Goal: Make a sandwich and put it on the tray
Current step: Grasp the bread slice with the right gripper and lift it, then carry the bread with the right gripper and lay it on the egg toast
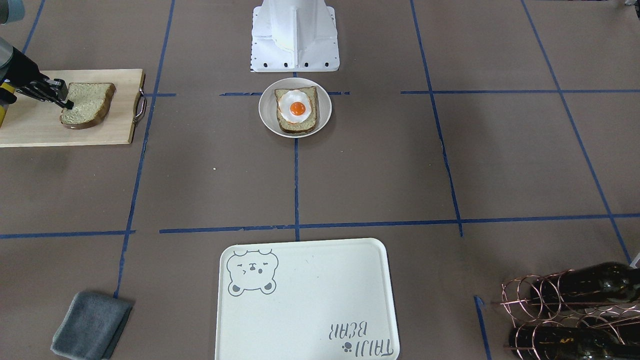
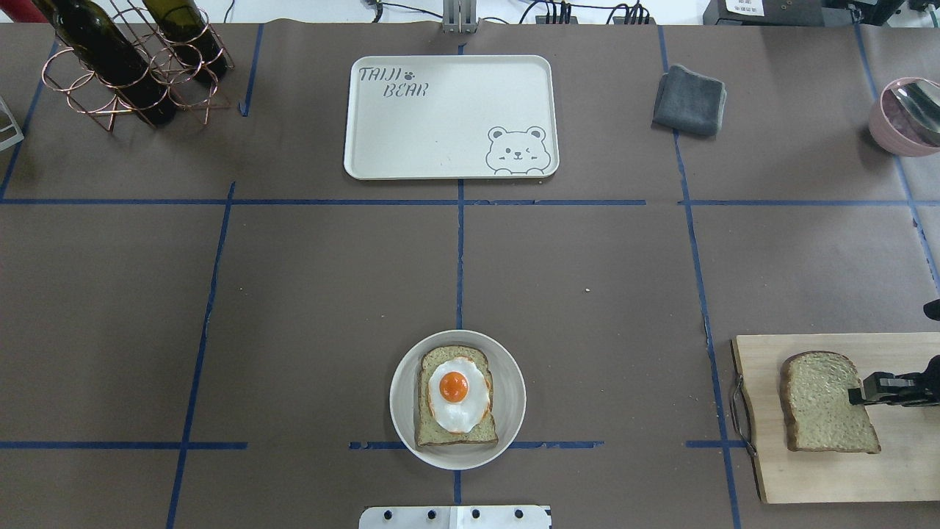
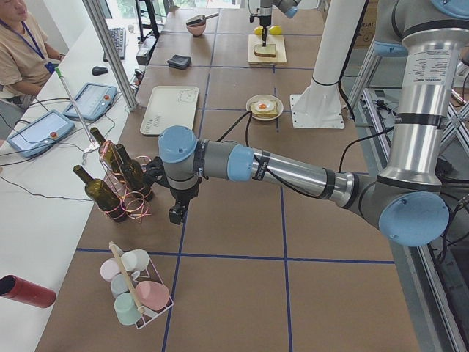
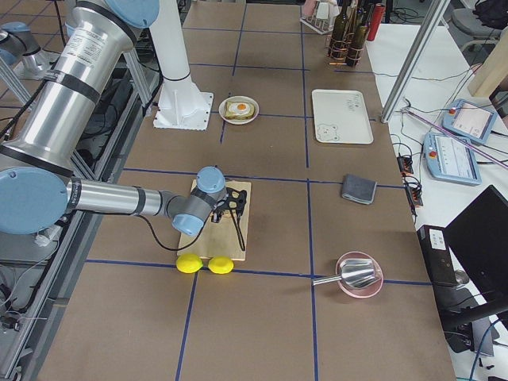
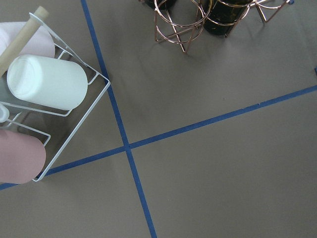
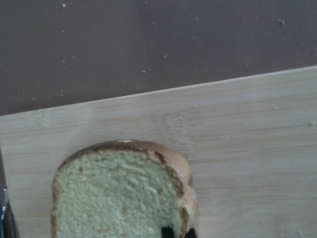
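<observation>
One bread slice (image 1: 87, 102) lies on the wooden cutting board (image 1: 40, 125) at my right. My right gripper (image 1: 65, 100) reaches in from the board's outer side. Its fingertips sit close together on the slice's crust edge, seen in the overhead view (image 2: 858, 395) and at the bottom of the right wrist view. The second slice (image 2: 455, 433), with the fried egg (image 2: 455, 393) on top, lies on the round white plate (image 2: 400, 397) before my base. The bear tray (image 2: 440, 125) is bare at the far middle. My left gripper (image 3: 176, 215) hangs by the bottle rack; I cannot tell if it is open.
A copper rack with wine bottles (image 2: 125, 66) stands far left. A grey cloth (image 2: 690, 99) lies right of the tray. A pink bowl with a spoon (image 2: 903, 117) is at far right. Two lemons (image 4: 202, 263) lie beside the board. A wire cup rack (image 5: 39, 99) is off to one side of the left wrist.
</observation>
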Robot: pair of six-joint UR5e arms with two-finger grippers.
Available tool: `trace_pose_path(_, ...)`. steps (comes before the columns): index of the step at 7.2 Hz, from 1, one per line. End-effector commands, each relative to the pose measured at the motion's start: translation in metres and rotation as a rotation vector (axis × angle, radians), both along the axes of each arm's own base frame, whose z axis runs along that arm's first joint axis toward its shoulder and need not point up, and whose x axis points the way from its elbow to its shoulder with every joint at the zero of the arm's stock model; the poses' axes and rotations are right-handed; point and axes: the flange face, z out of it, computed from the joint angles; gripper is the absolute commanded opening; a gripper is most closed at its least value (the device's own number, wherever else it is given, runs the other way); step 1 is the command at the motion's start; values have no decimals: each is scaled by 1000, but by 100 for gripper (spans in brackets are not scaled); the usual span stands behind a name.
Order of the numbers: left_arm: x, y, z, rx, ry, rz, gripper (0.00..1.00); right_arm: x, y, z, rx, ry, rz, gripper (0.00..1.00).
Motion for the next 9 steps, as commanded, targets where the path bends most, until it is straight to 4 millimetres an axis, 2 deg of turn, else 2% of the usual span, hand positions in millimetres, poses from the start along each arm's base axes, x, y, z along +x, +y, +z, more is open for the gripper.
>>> trace_pose_path(1,0,0,-2,3,0,0,100,-8,-3,-39,5,-66,6,0)
trace_pose_path(2,1,0,-2,3,0,2,100,-23,-12,-75,-6,-142,8,0)
trace_pose_path(3,0,0,-2,3,0,0,100,-54,-33,-117,-42,-239,16,0)
trace_pose_path(5,1,0,-1,1,0,2,100,-139,-53,-204,-23,-385,-57,0)
trace_pose_path(6,0,1,1,-2,0,0,100,-185,-60,-261,-77,-420,-71,0)
trace_pose_path(7,0,1,0,2,0,1,100,-229,-55,-302,-111,-408,-75,0)
trace_pose_path(8,0,1,0,0,0,0,100,-280,-45,-335,-101,-379,-46,0)
trace_pose_path(9,1,1,-1,1,0,2,100,-314,-46,-349,-103,-350,-31,0)
